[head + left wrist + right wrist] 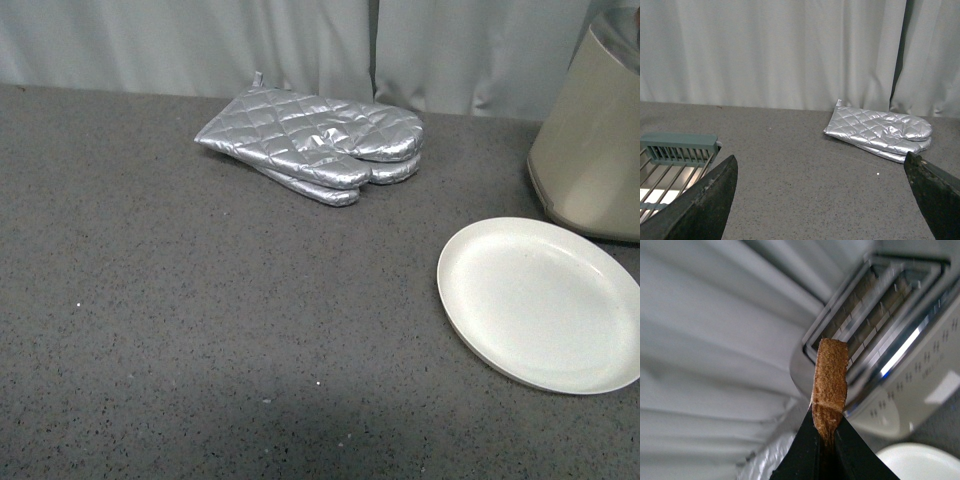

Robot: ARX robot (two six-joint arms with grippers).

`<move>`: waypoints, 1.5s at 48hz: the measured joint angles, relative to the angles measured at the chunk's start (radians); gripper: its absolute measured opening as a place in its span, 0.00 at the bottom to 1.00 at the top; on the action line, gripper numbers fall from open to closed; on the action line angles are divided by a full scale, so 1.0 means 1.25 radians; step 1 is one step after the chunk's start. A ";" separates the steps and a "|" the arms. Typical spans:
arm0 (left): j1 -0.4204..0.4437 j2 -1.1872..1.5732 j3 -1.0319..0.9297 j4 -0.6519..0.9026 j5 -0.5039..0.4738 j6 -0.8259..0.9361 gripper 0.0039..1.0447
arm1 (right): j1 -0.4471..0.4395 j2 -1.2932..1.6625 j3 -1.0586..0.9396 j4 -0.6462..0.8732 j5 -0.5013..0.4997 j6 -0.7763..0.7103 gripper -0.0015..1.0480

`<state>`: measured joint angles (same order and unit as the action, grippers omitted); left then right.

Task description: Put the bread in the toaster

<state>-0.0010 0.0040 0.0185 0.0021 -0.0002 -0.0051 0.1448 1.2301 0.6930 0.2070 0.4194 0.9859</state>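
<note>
In the right wrist view my right gripper (827, 432) is shut on the bread (830, 375), a brown-crusted slice seen edge-on, held in the air above the toaster (910, 390). The bread's free end lies over the near end of the toaster's metal top slots (875, 305). In the front view only the toaster's cream side (590, 150) shows at the right edge; neither arm shows there. In the left wrist view my left gripper (822, 200) is open and empty over the grey counter, its dark fingertips (710, 200) wide apart.
Quilted silver oven mitts (320, 140) lie at the back middle; they also show in the left wrist view (880, 132). A round white plate (545, 300) sits in front of the toaster. A wire rack with a green end (677, 160) is by the left gripper. Pale curtains hang behind.
</note>
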 joint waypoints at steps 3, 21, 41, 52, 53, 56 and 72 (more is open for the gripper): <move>0.000 0.000 0.000 0.000 0.000 0.000 0.94 | -0.006 0.003 0.051 -0.001 0.053 -0.027 0.02; 0.000 0.000 0.000 0.000 0.000 0.000 0.94 | -0.029 0.151 0.268 -0.042 0.292 -0.176 0.02; 0.000 0.000 0.000 0.000 0.000 0.000 0.94 | -0.037 0.266 0.291 -0.131 0.392 -0.149 0.02; 0.000 0.000 0.000 0.000 0.000 0.000 0.94 | -0.041 0.283 0.290 -0.170 0.403 -0.091 0.02; 0.000 0.000 0.000 0.000 0.000 0.000 0.94 | -0.041 0.285 0.290 -0.175 0.403 -0.087 0.02; 0.000 0.000 0.000 0.000 0.000 0.000 0.94 | -0.041 0.292 0.292 -0.186 0.409 -0.073 0.02; 0.000 0.000 0.000 0.000 0.000 0.000 0.94 | -0.022 0.310 0.375 -0.307 0.443 0.011 0.02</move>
<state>-0.0010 0.0040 0.0185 0.0021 -0.0006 -0.0051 0.1177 1.6176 1.1614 -0.1768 0.9726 0.9993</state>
